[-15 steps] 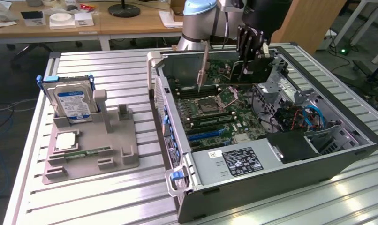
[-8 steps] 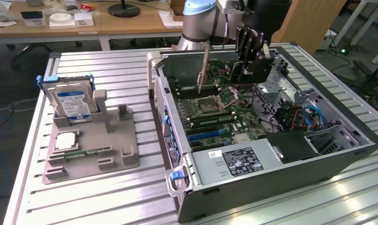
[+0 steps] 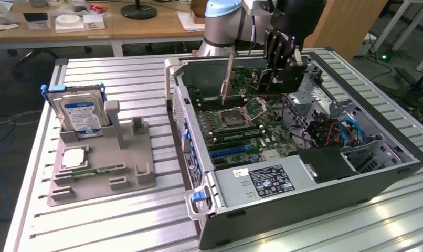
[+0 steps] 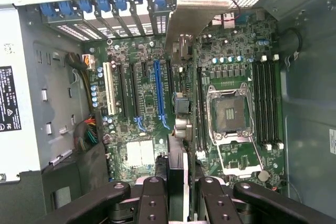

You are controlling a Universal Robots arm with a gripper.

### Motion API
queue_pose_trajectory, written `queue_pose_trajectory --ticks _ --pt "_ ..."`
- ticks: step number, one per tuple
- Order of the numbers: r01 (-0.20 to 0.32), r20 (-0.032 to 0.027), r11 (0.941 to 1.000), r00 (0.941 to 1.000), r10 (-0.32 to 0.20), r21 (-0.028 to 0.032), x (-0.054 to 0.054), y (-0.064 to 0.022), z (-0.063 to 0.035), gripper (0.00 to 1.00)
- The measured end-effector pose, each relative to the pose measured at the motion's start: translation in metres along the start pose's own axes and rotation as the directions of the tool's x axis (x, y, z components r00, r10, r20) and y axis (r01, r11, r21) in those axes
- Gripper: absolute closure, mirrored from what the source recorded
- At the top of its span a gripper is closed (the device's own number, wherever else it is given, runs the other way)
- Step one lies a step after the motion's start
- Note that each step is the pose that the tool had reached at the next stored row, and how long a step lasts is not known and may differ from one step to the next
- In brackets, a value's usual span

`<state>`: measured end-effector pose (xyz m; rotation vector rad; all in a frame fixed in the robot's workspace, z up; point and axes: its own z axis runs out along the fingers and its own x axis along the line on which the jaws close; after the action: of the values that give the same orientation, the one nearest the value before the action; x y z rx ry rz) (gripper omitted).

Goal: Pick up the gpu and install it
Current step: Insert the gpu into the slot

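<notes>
Gripper [image 4: 178,190], part-closed on the gpu [image 4: 189,24] above the motherboard [image 4: 231,145], needs the card upright, its edge squarely over the long blue slot [image 4: 157,93].

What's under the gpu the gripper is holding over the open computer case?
The motherboard lies below the gpu, its blue slot and open processor socket to either side. The strip straight beneath the card is covered.

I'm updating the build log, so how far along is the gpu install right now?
Done: the gpu is picked up, clamped edge-on in the gripper. In hand: it hangs above the motherboard inside the open case, not in any slot. Left: seating it; the long blue slot is empty.
</notes>
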<state>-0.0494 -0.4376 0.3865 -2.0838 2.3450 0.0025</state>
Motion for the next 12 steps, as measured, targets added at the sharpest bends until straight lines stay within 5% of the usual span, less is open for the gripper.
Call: queue_pose_trajectory --ticks 6,10,12 --pt "0.011 0.0005 0.9999 0.9999 -0.011 0.0023 -0.0001 0.0002 0.0007 0.73" --pt "0.038 0.0022 0.9991 0.9993 -0.038 0.0203 -0.0001 0.0002 0.0026 0.73" --pt "0.042 0.0022 0.9989 0.9991 -0.042 0.022 -0.0001 0.0002 0.003 0.73"
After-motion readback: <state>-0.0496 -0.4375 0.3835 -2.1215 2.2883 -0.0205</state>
